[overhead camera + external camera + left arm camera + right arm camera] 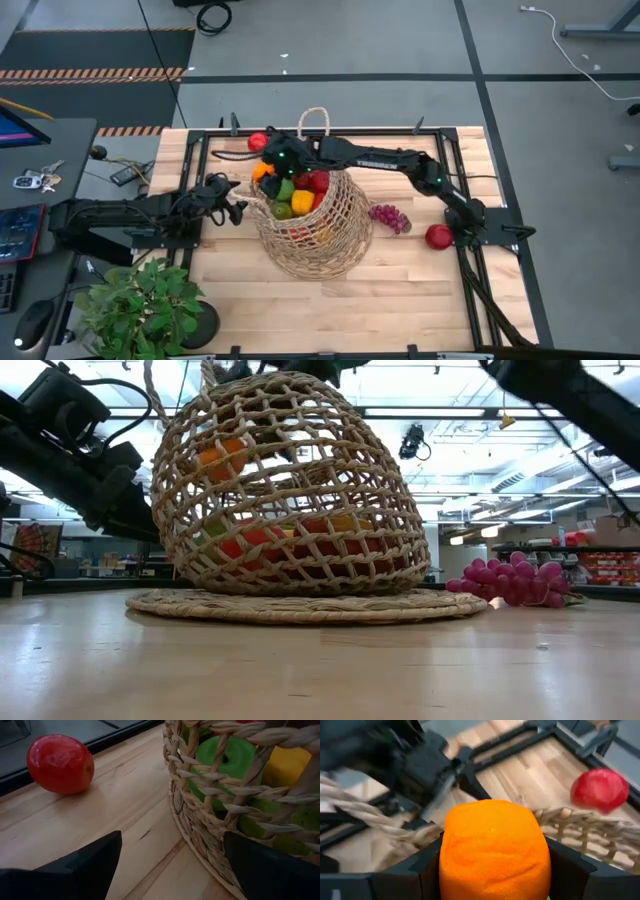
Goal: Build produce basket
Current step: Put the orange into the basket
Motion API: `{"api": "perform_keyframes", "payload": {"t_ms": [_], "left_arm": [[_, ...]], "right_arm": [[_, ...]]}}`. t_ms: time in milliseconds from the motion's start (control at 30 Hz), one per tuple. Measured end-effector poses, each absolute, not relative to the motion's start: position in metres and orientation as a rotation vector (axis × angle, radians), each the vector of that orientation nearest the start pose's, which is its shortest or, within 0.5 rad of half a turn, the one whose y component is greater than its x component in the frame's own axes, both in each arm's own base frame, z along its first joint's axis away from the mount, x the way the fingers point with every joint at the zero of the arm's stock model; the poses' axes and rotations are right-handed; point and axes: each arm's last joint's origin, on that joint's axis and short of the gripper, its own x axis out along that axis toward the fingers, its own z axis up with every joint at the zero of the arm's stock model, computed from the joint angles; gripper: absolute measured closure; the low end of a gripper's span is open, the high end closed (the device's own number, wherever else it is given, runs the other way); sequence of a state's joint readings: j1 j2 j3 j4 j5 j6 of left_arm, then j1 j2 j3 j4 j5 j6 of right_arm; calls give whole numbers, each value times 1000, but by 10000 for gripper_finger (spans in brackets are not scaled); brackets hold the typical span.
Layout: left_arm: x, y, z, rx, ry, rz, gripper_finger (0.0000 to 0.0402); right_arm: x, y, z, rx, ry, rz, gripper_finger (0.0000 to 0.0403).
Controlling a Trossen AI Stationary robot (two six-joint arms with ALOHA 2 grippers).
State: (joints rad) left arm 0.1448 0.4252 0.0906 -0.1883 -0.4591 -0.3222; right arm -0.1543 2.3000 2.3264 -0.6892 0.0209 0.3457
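Basket (318, 235): stands mid-table on a flat woven mat, tilted, its mouth toward the table's far-left side; tan open-weave wicker, rounded and bulging.
Basket rim (187, 817): thick braided band just beside the left gripper's fingers; whether they touch it cannot be told.
Open room: bare wooden table (400, 290) on the near side of the basket; a dark metal frame runs along the table's edges.
Contents: green (227, 762), yellow and red pieces show through the weave.
Orange (494, 851): matte, pebbled, blocky-round; held over the basket's mouth.
Right gripper (272, 165): arm stretched from the right of the basket across its top; jaws partly apart, clamped on both sides of the orange.
Left gripper (240, 208): arm lies low, reaching in from the left of the basket; jaws spread wide, holding nothing.
Tomato (258, 142): glossy red, on the table beyond the basket's rim.
Grapes (390, 216): purple cluster just right of the basket.
Apple (438, 237): red, farther right of the basket, past the grapes.
Potted plant (140, 305): leafy, near-left of the basket, at the table's corner.
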Motion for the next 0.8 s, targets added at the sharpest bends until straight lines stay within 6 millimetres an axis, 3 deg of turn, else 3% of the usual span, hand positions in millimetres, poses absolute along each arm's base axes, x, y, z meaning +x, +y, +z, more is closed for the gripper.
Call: {"api": "perform_keyframes", "payload": {"t_ms": [167, 367, 533, 800], "left_arm": [[109, 29, 142, -222, 424, 668, 44], [109, 29, 142, -222, 424, 667, 44], [109, 29, 142, -222, 423, 667, 44], [109, 29, 142, -222, 424, 667, 44]], "right_arm": [[510, -85, 272, 376, 776, -328, 135], [507, -84, 256, 325, 895, -326, 135], [503, -84, 255, 173, 958, -260, 135], [498, -82, 252, 101, 1028, -258, 128]]}}
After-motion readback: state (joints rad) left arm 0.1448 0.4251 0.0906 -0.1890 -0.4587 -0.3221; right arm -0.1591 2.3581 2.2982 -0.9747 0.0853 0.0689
